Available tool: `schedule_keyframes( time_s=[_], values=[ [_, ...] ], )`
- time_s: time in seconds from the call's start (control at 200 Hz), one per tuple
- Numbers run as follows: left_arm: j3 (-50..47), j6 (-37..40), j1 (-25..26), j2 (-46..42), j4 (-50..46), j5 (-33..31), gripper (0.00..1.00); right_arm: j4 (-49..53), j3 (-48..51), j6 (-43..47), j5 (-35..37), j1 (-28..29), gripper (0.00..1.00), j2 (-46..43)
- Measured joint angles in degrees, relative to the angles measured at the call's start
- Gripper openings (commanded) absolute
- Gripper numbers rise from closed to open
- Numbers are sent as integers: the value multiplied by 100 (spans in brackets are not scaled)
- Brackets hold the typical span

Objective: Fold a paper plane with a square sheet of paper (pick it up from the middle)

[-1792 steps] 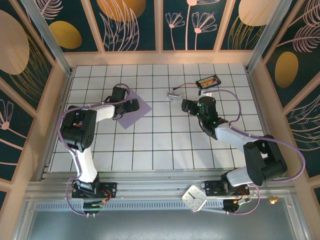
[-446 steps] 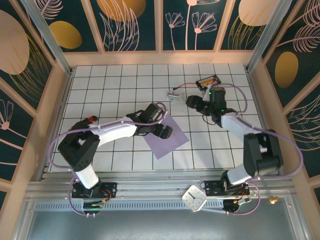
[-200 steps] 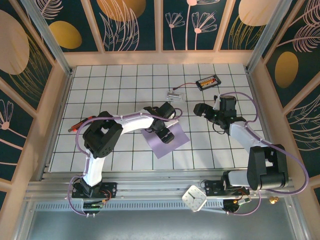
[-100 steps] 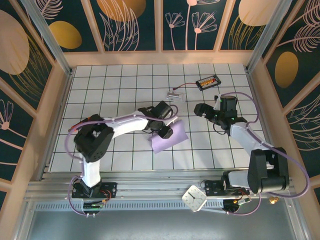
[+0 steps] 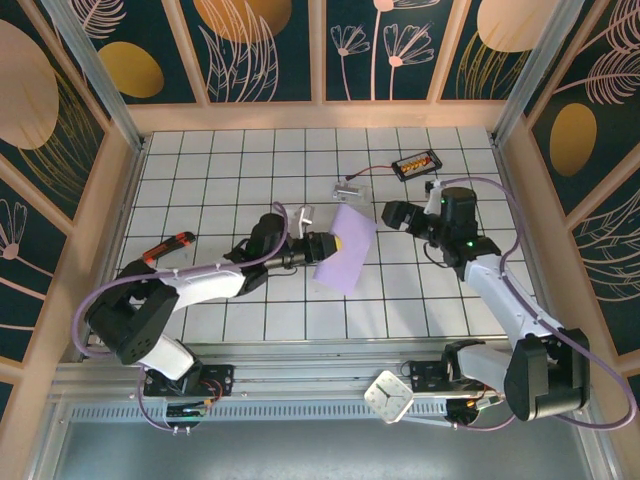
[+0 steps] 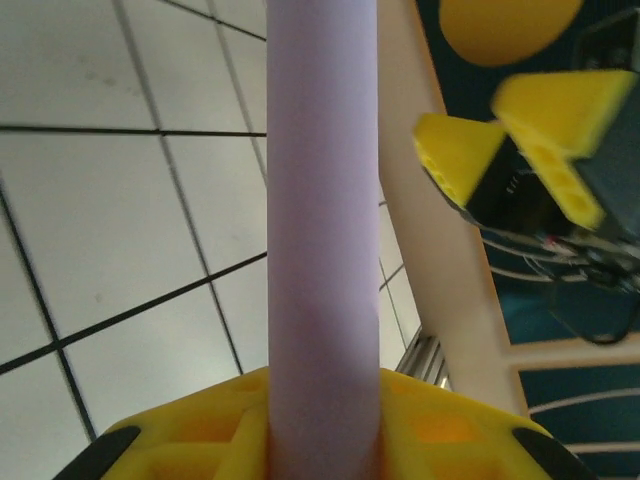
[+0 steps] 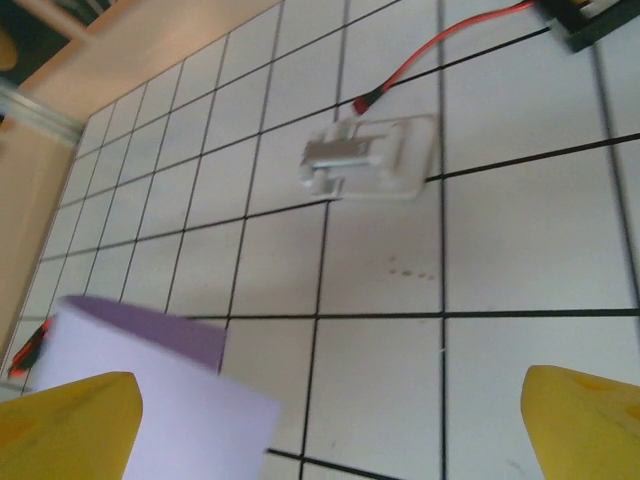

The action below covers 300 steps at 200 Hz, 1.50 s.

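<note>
Since half a second ago the left arm has risen and stretched out across the tiles, and the square sheet of paper [image 5: 347, 262] has come up from its curl on the table [image 5: 250, 160] and shifted toward the right arm.

From the top camera, the left claw [image 5: 326, 243] is clenched on the middle of the sheet, with a yellow pad showing against the lavender. The sheet bows out ahead of that claw's tips. The right claw [image 5: 389, 212] sits just beyond the sheet's far edge, jaws spread wide and gripping nothing. A small clear plastic piece [image 5: 347, 188] on a red wire lies behind the sheet, to the right claw's left.

At the left wrist, the sheet [image 6: 322, 220] rises as a narrow lavender band straight out from between the yellow fingers [image 6: 440, 440], which pinch it at the bottom. The right claw [image 6: 505, 130] hangs off to the right of the band, apart from it, its two yellow tips spread.

At the right wrist, the right claw [image 7: 330, 430] is released, one yellow tip at each lower corner. The sheet [image 7: 160, 400] stands just inside the left tip. The clear plastic piece [image 7: 370, 160] lies ahead of the claw on the tiles.
</note>
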<state>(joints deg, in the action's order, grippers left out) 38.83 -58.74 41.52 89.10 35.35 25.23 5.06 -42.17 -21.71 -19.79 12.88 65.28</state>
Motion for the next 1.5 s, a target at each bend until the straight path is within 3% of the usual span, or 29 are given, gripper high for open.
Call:
schedule_keyframes(
  time_s=[0.115,0.22,0.4,0.6,0.811,1.086,1.271,1.501],
  values=[
    [-490,-723,-2,166,697,-352,26,-87,15,-22,-116,459,90,227],
    [-776,-1108,-2,299,1110,-599,26,-424,227,-208,-308,833,76,520],
    [-1152,-1360,-2,422,1445,-929,26,-1182,599,-688,-520,1344,53,1147],
    [-1322,-1379,-2,629,1502,-1097,29,-2020,621,-1130,-610,1829,36,2081],
    [-1408,-1362,-2,826,1504,-1139,38,-2559,616,-1370,-625,2105,30,2850],
    [-1405,-1174,-2,791,1314,-1163,66,-2903,581,-1478,-643,2140,27,3338],
    [-1226,-772,0,546,723,-1217,80,-2973,579,-1486,-643,2153,26,3373],
    [-767,-332,11,479,-170,-1069,90,-3036,549,-1478,-621,2179,22,3442]
  ],
)
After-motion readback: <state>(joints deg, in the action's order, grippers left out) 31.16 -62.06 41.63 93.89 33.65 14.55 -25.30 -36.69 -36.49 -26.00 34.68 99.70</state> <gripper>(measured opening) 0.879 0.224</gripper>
